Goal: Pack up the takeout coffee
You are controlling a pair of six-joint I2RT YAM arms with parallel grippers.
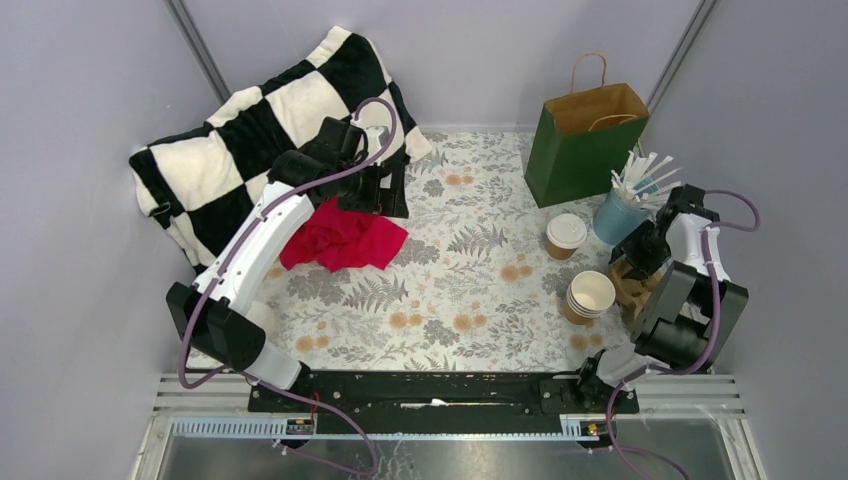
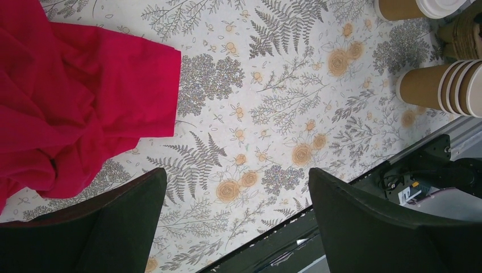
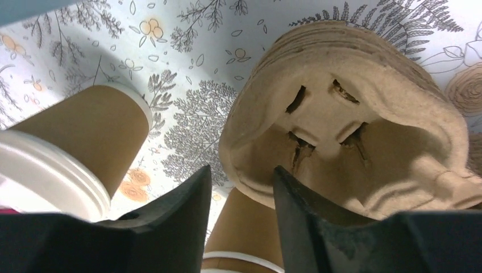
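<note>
while the right fingers (image 3: 182,227) stood a little apart on either side of the near rim of the cardboard carrier (image 3: 352,131), i could not tell whether they were pinching it or only framing it. the left fingers (image 2: 113,227) hung spread wide and grasped nothing, over bare counter (image 1: 470,290) just beside the red cloth (image 1: 340,238).

the coffee cup (image 1: 566,236), with its white lid on, stood upright on the counter in front of the green paper bag (image 1: 580,140), just left of the right fingers and not held. a stack of lidless cups (image 1: 588,297) stood close below it.

as i judged it, the danger lay in that narrow bite on the rim: the carrier looked like several nested together, so a lift might bring up more than one or let it slip. the crowding also meant a swing of the wrist could tip the coffee cup or the stack.

from above, the right arm hid part of the carrier and most of its own fingers. the inside of the bag could not be seen, and the wrist view cut off the lid's near edge.
</note>
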